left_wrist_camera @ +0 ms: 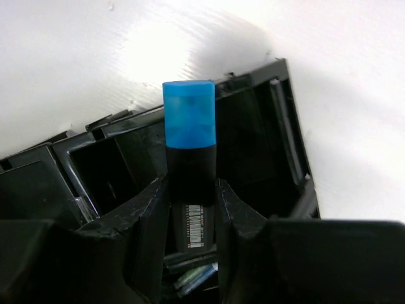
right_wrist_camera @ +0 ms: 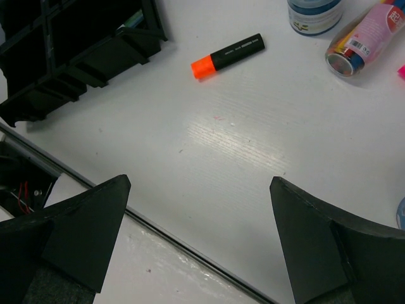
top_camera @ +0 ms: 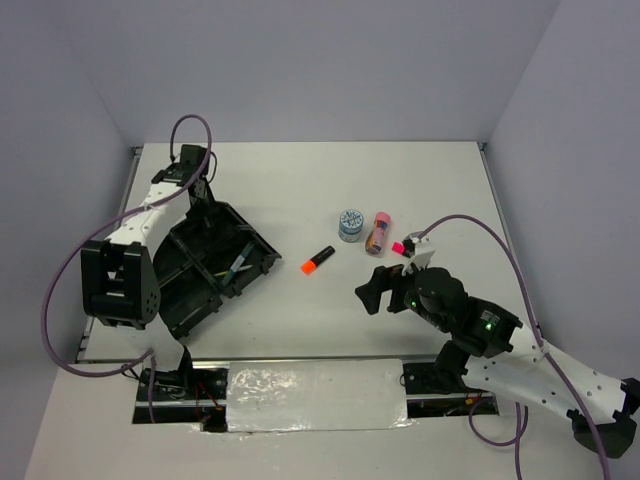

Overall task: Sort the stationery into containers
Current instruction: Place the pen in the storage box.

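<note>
My left gripper (top_camera: pixel 203 198) (left_wrist_camera: pixel 190 202) is shut on a black highlighter with a blue cap (left_wrist_camera: pixel 188 117) and holds it over the far compartments of the black organiser tray (top_camera: pixel 205 300) (left_wrist_camera: pixel 253 126). The tray also shows in the right wrist view (right_wrist_camera: pixel 76 57). Thin pens (top_camera: pixel 240 262) (left_wrist_camera: pixel 190 278) lie in one compartment. My right gripper (top_camera: pixel 375 290) (right_wrist_camera: pixel 199 180) is open and empty, above bare table. An orange-capped highlighter (top_camera: pixel 318 261) (right_wrist_camera: pixel 228 56) lies mid-table. A blue-white jar (top_camera: pixel 350 224) (right_wrist_camera: pixel 314 12), a pink-orange tube (top_camera: pixel 378 232) (right_wrist_camera: pixel 364 38) and a pink-capped highlighter (top_camera: pixel 400 247) lie behind it.
A foil-covered strip (top_camera: pixel 315 395) runs along the table's near edge, with a metal rail (right_wrist_camera: pixel 190 250) below my right gripper. Grey walls close in the back and sides. A blue-white edge (right_wrist_camera: pixel 401 212) shows at the right border of the right wrist view.
</note>
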